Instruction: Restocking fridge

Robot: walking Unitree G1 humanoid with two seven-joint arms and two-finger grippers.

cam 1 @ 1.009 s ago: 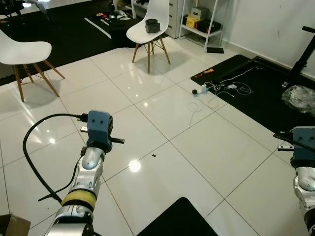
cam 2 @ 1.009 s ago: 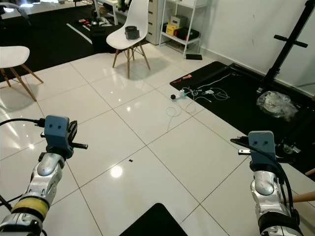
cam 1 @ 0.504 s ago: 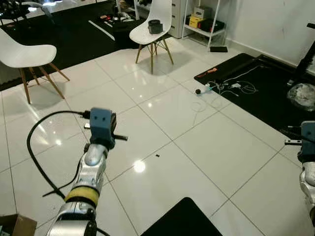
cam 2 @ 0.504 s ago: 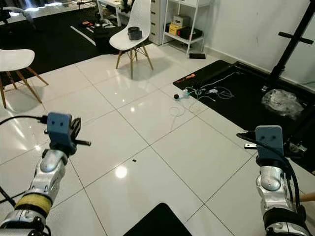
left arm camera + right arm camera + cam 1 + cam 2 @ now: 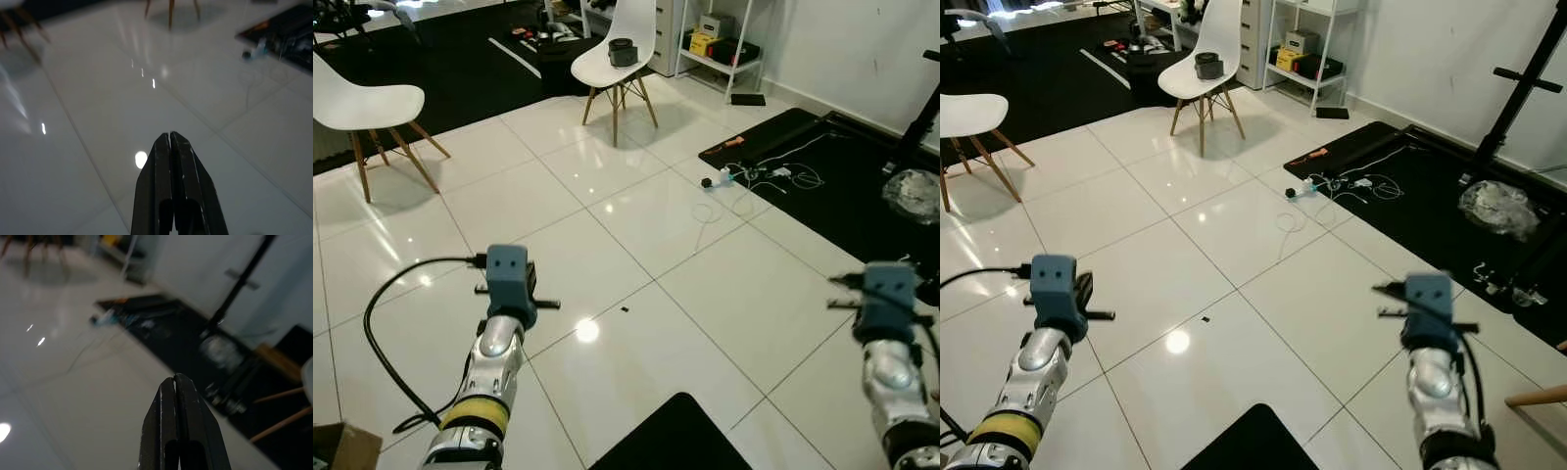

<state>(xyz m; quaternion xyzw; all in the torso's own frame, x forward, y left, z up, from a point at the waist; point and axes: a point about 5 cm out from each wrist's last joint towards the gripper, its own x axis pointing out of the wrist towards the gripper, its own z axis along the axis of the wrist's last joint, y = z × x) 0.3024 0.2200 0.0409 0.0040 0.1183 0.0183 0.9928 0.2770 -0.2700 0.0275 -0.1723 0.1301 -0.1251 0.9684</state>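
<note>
Hovering over glossy white tiles (image 5: 636,225), left gripper (image 5: 170,138) pressed closed, empty; right gripper (image 5: 174,381) seemingly likewise

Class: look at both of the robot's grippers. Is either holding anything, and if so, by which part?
Nothing is held. The left gripper and the right gripper each have their fingers shut together on nothing, raised above the white tiled floor.

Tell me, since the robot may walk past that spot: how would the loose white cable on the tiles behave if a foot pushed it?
The white cable lies in slack loops, so it is probably floppy and light. On the glossy tiled floor it would likely slide rather than resist. It seems to run into the tangle of cables on the black mat, so it might snag or drag those along.
</note>
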